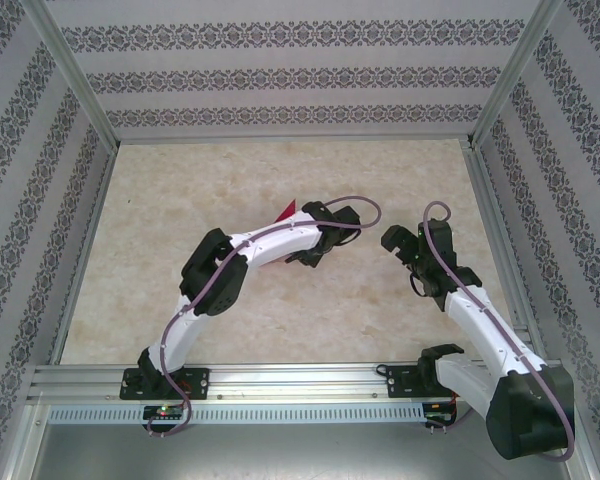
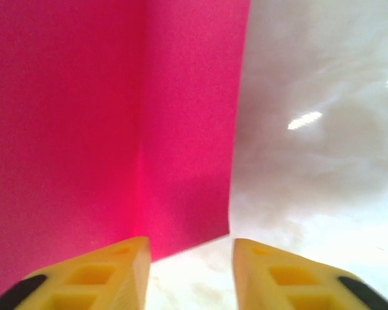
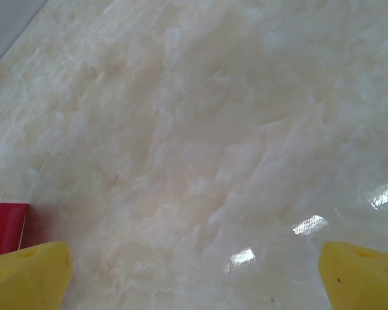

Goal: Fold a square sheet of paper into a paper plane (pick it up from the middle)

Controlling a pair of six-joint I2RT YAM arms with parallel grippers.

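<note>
- Marble-look table [image 1: 280, 320]: both arms reach over its mid.
- Pink paper [image 2: 71, 129]: creased, lies at table centre, just ahead of L gripper [image 2: 191, 248].
- L gripper: jaws partly apart, nothing btwn them.
- R gripper [image 3: 194, 258]: jaws wide, empty, near paper's corner.

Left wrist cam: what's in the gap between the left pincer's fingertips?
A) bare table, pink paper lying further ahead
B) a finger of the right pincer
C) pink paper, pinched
A: the left pincer stands open with only pale table in its gap. The pink paper lies ahead of the fingertips and is not pinched.
</note>
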